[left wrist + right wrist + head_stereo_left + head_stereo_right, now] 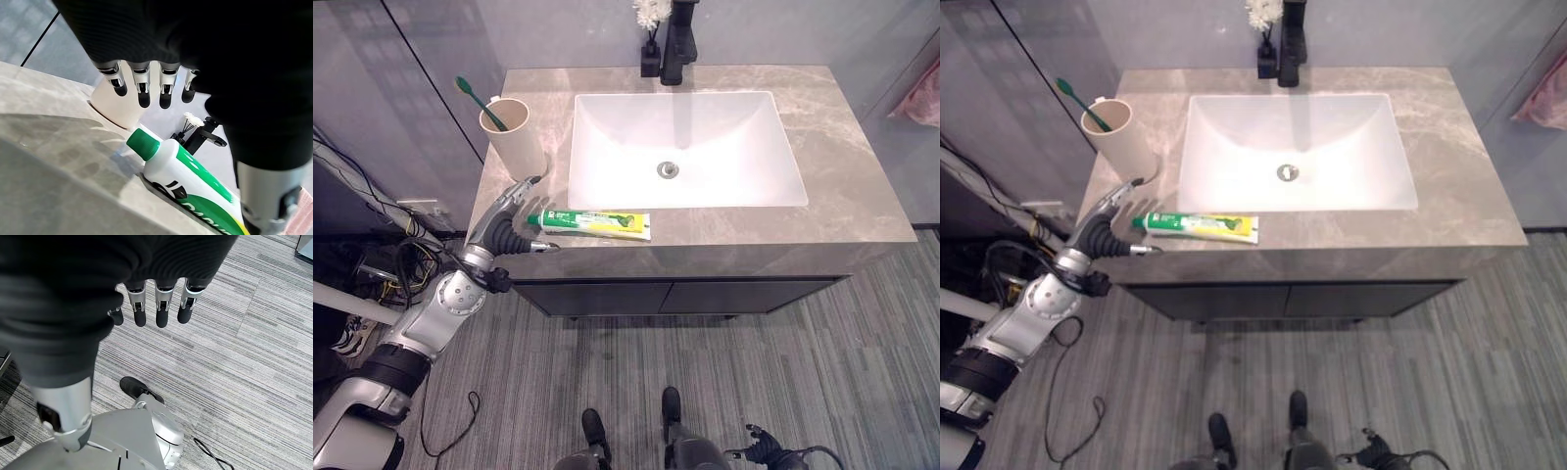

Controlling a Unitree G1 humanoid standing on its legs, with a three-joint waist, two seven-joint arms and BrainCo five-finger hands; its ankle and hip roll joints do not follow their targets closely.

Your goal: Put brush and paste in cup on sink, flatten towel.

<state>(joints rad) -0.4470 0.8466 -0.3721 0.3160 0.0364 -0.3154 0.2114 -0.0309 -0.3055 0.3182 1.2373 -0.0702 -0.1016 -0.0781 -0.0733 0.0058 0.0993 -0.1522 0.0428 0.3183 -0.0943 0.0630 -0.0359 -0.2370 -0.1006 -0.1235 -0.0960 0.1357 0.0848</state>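
While the toothpaste (pixel 590 223) lies w/ its long axis across the counter front, cap toward the open left hand (pixel 504 223), right hand (pixel 146 308) hangs relaxed, far off.

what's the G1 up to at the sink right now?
The left hand is at the counter's front left, fingers open, next to the cap end of the toothpaste tube, not gripping it. The toothbrush already stands in the cup. The right hand hangs open over the floor.

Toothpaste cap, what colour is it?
Green; the toothpaste cap shows best in the left wrist view.
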